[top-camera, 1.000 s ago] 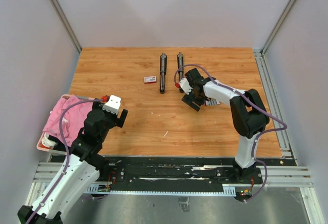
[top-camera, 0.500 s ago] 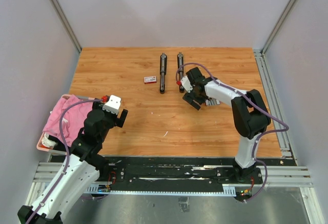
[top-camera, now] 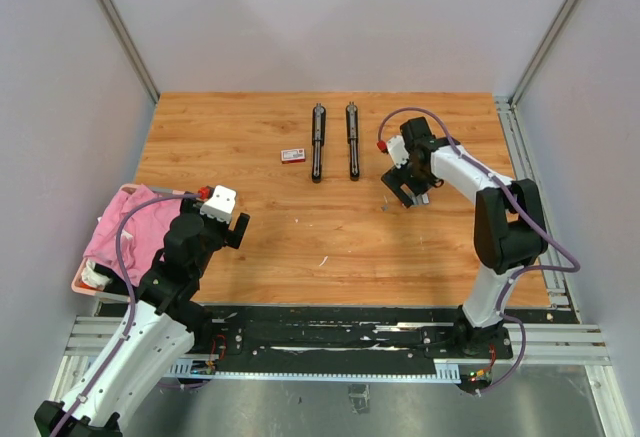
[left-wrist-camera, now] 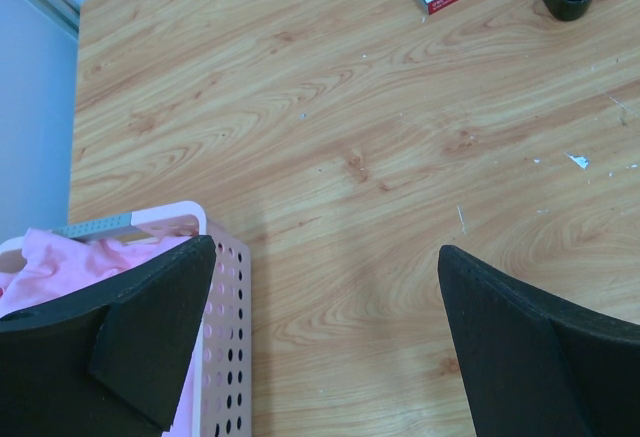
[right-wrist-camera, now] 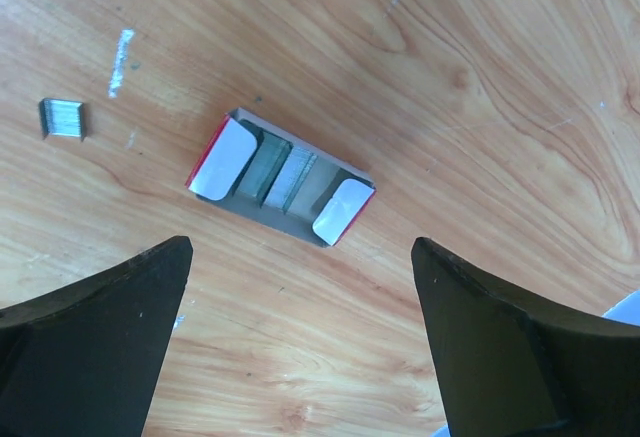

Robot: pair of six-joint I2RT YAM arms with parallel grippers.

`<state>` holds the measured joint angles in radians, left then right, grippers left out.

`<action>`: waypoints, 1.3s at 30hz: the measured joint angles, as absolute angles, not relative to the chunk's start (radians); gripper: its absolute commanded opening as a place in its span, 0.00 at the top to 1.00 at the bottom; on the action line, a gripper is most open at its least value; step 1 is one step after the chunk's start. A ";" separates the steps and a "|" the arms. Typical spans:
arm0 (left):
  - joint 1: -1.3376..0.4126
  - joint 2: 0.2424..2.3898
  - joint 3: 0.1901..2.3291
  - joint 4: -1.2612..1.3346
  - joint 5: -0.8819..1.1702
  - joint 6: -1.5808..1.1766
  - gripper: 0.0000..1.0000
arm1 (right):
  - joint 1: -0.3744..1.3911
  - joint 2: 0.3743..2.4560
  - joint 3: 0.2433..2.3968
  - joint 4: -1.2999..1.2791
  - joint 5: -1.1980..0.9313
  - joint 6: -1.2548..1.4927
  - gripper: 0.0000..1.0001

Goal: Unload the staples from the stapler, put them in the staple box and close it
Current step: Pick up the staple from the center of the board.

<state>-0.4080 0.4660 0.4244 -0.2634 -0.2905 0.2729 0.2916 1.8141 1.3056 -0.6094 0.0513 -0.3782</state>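
Right wrist view: right gripper (right-wrist-camera: 300,257) jaws are spread wide with nothing held. It hovers over an open staple box (right-wrist-camera: 280,189) at frame centre, white flaps folded out, partly filled. 1 short staple strip (right-wrist-camera: 60,119) lies loose on the wood table (right-wrist-camera: 450,77) at upper left, apart from the box.

Top view: right gripper (top-camera: 405,192) sits right of centre. 2 black staplers lie parallel at upper centre, stapler (top-camera: 317,142) and second stapler (top-camera: 352,140), both left of the gripper and untouched. A closed red-and-white box (top-camera: 293,155) lies just left of them.

Left wrist view: left gripper (left-wrist-camera: 325,257) is fully open and empty above bare wood. A pink basket (left-wrist-camera: 228,337) sits at lower left with a pink cloth (left-wrist-camera: 40,257) inside.
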 measured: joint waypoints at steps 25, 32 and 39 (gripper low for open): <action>-0.408 0.466 0.424 -0.263 -0.290 0.273 0.02 | 0.239 1.903 1.315 -0.653 0.211 -0.473 0.05; -0.408 0.466 0.424 -0.263 -0.290 0.273 0.02 | 0.181 1.903 1.310 -0.591 0.209 -0.455 0.05; -0.408 0.464 0.424 -0.263 -0.289 0.273 0.02 | 0.139 1.902 1.302 -0.530 0.161 -0.398 0.05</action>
